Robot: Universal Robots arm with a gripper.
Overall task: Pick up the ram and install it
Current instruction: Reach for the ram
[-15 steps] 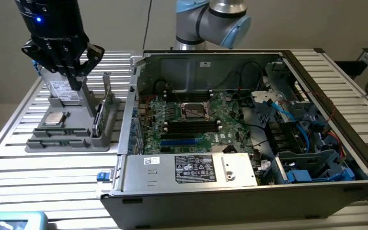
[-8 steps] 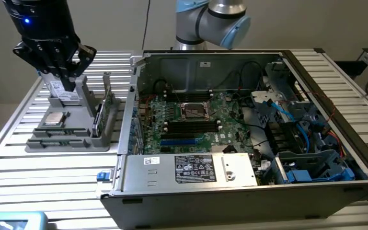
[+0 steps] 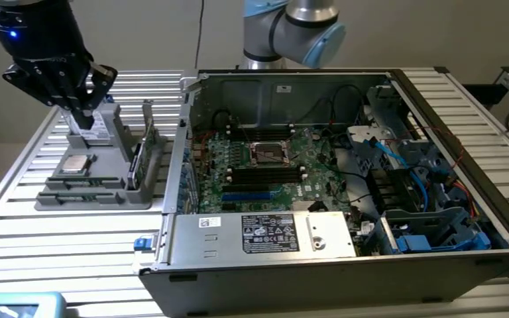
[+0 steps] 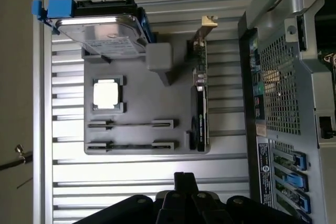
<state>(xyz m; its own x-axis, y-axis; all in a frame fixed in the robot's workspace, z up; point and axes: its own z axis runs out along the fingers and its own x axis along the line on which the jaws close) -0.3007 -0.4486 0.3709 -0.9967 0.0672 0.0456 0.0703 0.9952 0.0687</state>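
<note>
Gripper (image 3: 81,121), upper left of exterior frame: fingers pressed together, nothing held, hanging over tray (image 3: 95,200). Ram (image 4: 132,145), as far as I can tell, stands on edge in a tray slot, top edge exposed for pinching.

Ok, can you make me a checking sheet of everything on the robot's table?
Surface: slatted metal table carrying a grey holder tray and an open computer case.
Job's things: ram stands edge-up in the tray's slots, not picked up; motherboard lies inside the case.
Clutter: hard drive, processor chip and expansion card on the tray.
End effector: shut, empty, above the tray.
Cables: blue and black wires inside the case.
Surroundings: plain wall behind.
</note>
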